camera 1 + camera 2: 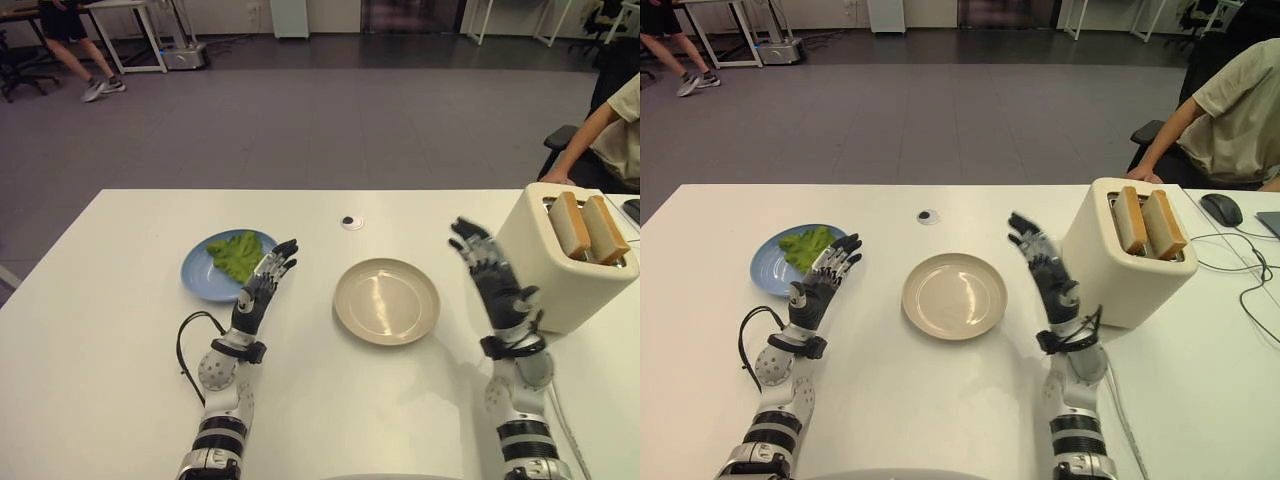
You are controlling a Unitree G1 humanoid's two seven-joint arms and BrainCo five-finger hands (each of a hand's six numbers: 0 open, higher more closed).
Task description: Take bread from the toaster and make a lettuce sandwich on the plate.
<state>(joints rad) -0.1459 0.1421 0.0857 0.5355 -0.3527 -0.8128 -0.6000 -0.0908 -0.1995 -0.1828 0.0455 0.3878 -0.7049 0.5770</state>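
Bread (1130, 220) apparently upright in toaster (1108, 272)

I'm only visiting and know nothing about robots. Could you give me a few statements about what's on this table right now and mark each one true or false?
1. Two slices of bread stand in the toaster. True.
2. The beige plate lies between the left hand and the right hand. True.
3. The lettuce is on the beige plate. False: it lies on the blue plate, and the beige plate is bare.
4. The right hand grips a slice of bread. False: it is open and holds nothing, raised beside the toaster.
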